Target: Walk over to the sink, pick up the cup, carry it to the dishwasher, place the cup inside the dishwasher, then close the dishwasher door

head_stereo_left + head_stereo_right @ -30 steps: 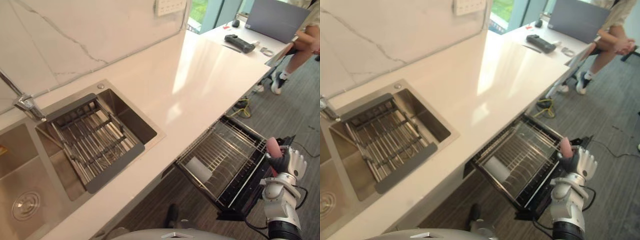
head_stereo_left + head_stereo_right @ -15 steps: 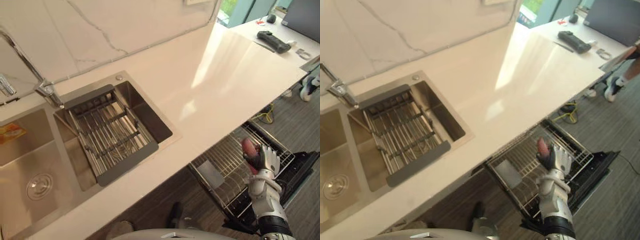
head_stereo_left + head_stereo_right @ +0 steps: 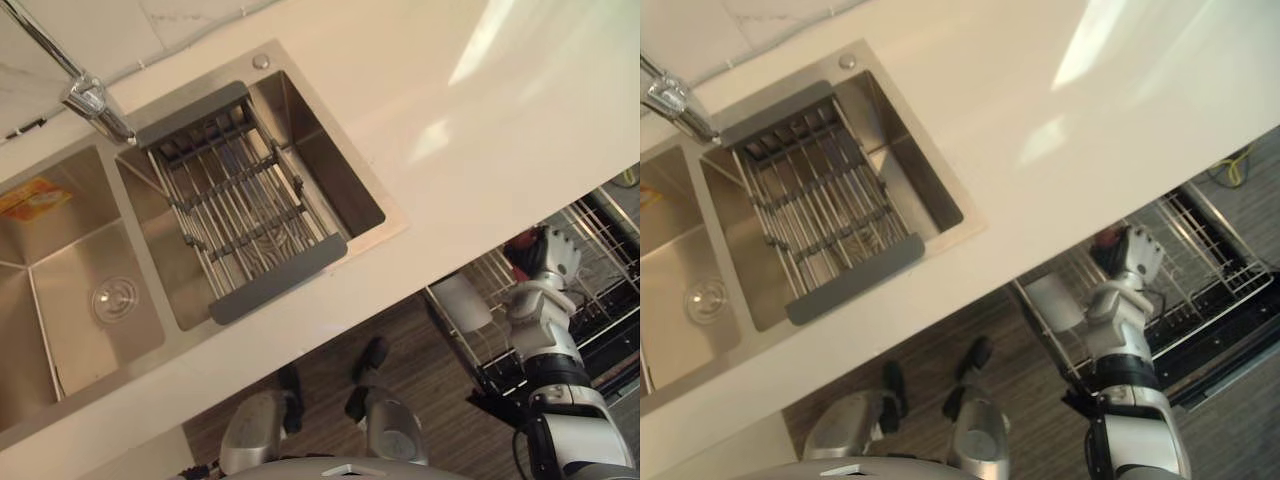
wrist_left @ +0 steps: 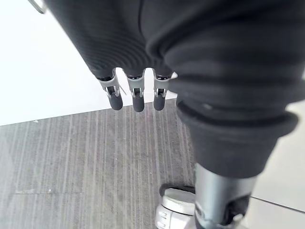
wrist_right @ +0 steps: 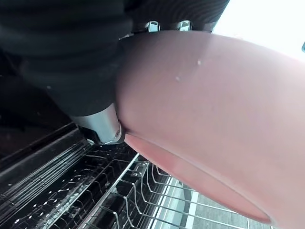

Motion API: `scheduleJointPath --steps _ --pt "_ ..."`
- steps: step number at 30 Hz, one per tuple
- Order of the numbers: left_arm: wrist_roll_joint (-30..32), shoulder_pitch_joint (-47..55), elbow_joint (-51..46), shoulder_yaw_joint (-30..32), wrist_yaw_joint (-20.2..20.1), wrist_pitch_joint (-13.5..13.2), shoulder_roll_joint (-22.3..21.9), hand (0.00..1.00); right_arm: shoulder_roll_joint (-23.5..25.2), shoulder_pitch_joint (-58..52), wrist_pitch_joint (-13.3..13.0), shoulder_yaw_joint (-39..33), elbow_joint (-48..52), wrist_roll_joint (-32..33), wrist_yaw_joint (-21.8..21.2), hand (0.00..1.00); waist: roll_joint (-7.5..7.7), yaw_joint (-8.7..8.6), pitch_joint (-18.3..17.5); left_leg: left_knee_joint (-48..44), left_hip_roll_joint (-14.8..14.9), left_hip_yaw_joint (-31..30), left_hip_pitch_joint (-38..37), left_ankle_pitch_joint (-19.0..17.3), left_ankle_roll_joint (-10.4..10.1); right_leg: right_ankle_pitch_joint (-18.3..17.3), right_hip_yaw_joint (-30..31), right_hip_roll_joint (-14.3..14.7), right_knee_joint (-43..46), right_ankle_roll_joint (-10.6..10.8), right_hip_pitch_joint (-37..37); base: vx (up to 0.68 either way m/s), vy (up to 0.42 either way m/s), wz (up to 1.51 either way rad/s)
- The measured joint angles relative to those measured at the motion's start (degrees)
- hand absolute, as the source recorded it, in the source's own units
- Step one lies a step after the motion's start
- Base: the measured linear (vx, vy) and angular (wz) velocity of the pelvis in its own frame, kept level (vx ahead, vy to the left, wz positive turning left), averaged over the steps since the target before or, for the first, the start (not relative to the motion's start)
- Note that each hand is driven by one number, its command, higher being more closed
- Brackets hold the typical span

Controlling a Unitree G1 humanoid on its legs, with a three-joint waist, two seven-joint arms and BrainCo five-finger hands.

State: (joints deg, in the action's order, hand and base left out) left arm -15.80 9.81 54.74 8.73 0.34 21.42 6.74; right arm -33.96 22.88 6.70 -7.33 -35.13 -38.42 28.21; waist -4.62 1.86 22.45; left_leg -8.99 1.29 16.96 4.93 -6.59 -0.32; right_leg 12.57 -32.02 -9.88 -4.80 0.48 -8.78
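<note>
We are gripping the pink cup (image 5: 214,109) in our right hand (image 3: 548,262), fingers curling over its side and thumb pressing opposite, the cup hanging just above the dishwasher rack (image 5: 133,200). Our left hand (image 4: 137,98) is dangling, fingers straight and side by side.

The right hand (image 3: 550,266) holds the cup (image 3: 520,248) over the dishwasher rack (image 3: 606,232), with a tub (image 3: 462,302) in the rack just left of it. The desk (image 3: 480,120) lies behind, and the sink (image 3: 335,175), a wire tray (image 3: 240,210) in it, is well to the left.

Smooth glossy cup (image 5: 214,119) (metal wire rack (image 5: 143,200))
</note>
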Motion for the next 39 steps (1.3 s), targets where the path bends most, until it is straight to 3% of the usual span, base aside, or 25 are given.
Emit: scheduleJointPath --steps 4,12,16,20,24,25,30,35,39 --pt "-0.88 -0.05 0.0 0.01 -0.98 0.05 0.0 0.0 -2.58 2.67 0.84 0.61 -1.43 1.04 0.72 1.0 -0.69 -0.3 2.17 -1.02 -0.75 -0.17 1.99 0.12 0.25 0.64 0.37 -0.94 0.0 -0.35 -1.7 -0.07 0.087 -0.01" --pt "-2.17 -0.04 0.04 -0.39 -2.09 0.02 0.04 0.0 -7.67 7.03 2.63 2.21 -2.7 4.05 0.67 1.0 -4.23 -1.53 5.57 -2.96 -1.99 -1.17 6.48 -0.09 0.5 2.09 1.97 -2.04 0.02 -0.35 -5.92 -0.04 0.081 -0.02" --pt "-2.19 -0.07 0.09 -0.84 -2.78 -0.02 0.08 0.0 -8.11 7.22 2.54 2.24 -5.31 4.84 0.68 1.0 -4.56 -1.53 5.62 -3.05 -2.09 -1.5 7.83 -0.09 0.51 2.34 2.78 -1.96 0.03 -0.5 -7.58 0.02 0.032 -0.06" --pt "-3.07 -0.21 0.86 -2.63 -3.69 -0.18 0.13 0.0 -11.13 8.53 2.53 2.68 -7.05 7.23 1.03 1.0 -6.21 -1.61 6.25 -3.06 -2.67 -2.97 8.72 -0.22 0.55 2.61 3.36 -2.17 0.04 -0.43 -8.83 0.02 0.04 -0.05" --pt "-3.3 -0.22 1.25 -3.06 -3.72 -0.28 0.37 0.0 -12.27 13.89 2.86 2.93 -11.15 9.31 1.74 1.0 -6.36 -1.3 6.24 -2.8 -3.06 -3.03 10.17 0.0 0.91 3.96 4.47 -2.15 0.05 -0.86 -11.01 0.01 0.035 -0.11" --pt "-3.31 -0.23 1.26 -3.35 -3.76 -0.3 0.51 0.0 -12.94 14.81 3.26 3.4 -11.19 9.93 2.23 0.0 -6.37 -0.98 6.23 -2.8 -3.18 -3.16 10.33 0.02 0.93 4.1 4.75 -2.15 0.05 -1.01 -11.36 0.0 0.047 -0.13" --pt "-3.88 -0.46 1.37 -4.92 -4.39 -0.33 1.38 0.0 -16.83 18.87 2.49 6.57 -11.73 13.49 3.75 0.0 -6.52 -0.72 6.13 -2.72 -4.0 -6.01 11.03 0.27 1.41 4.48 4.81 -2.42 0.05 -1.08 -11.96 -0.02 0.063 0.02" --pt "-3.9 -1.57 1.61 -5.43 -4.67 -0.56 1.38 0.0 -16.74 19.7 -3.5 6.66 -12.93 18.66 2.52 0.0 -6.59 -0.05 6.09 -2.44 -4.78 -6.03 12.1 0.92 1.96 5.27 5.01 -2.91 0.06 -1.22 -13.26 -0.03 0.059 0.03" --pt "-3.84 -1.6 1.68 -5.46 -4.85 -1.67 1.38 0.0 -15.68 17.78 -7.19 6.65 -8.45 22.96 -2.37 0.0 -6.6 0.15 6.08 -2.88 -4.95 -6.03 12.09 0.88 2.01 5.44 5.17 -3.02 0.06 -1.22 -13.09 -0.02 0.057 0.0"
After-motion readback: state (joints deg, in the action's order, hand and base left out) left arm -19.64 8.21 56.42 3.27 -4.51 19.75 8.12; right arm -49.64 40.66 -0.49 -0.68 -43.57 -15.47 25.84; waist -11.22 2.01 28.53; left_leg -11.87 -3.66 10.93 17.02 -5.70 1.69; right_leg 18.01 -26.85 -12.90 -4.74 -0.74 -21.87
